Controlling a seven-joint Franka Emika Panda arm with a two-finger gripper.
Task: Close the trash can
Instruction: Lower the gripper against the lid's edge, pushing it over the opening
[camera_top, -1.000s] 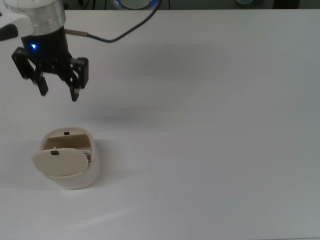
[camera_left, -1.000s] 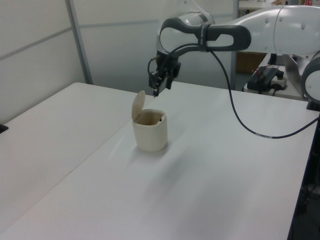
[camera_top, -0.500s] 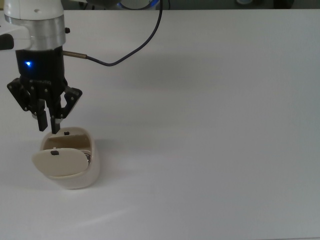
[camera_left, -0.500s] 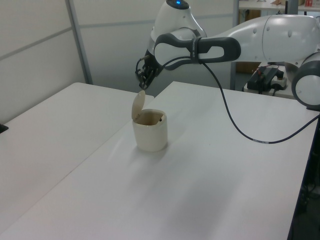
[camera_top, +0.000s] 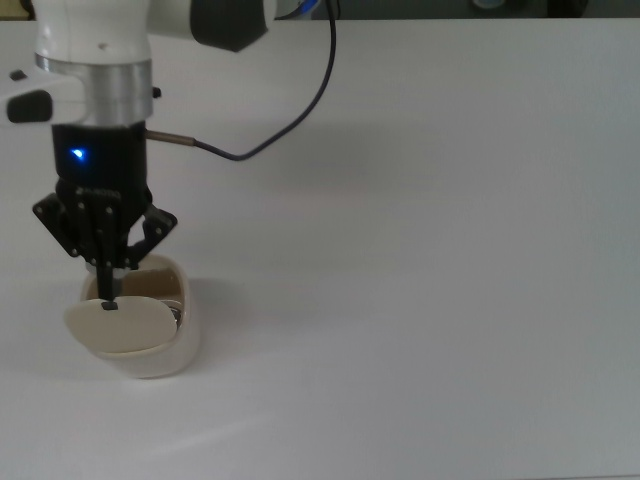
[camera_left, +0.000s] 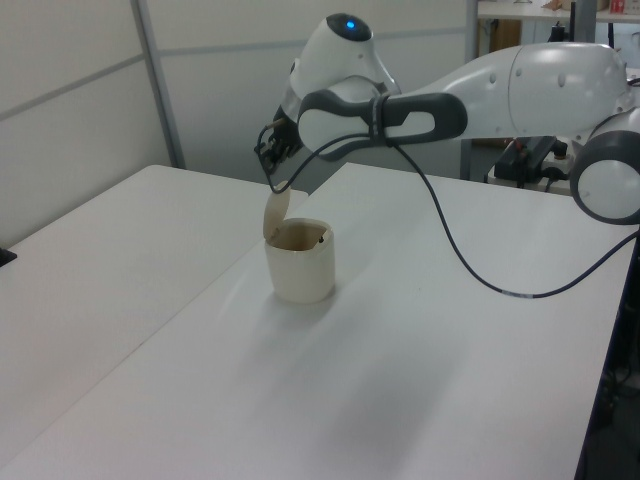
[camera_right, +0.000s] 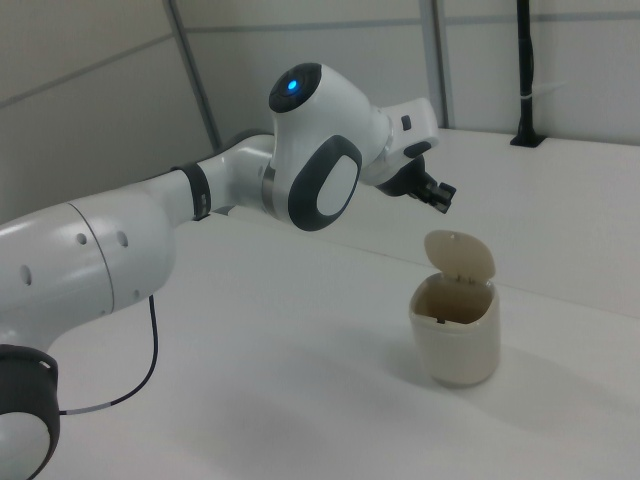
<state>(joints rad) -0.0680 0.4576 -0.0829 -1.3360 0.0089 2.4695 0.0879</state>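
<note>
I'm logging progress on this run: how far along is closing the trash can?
Done: the gripper is positioned above the trash can, its fingers shut, near the top edge of the raised lid. In hand: lining up to push; contact with the lid cannot be confirmed. Left: the lid stands upright and the opening shows, so the whole swing down remains.
</note>
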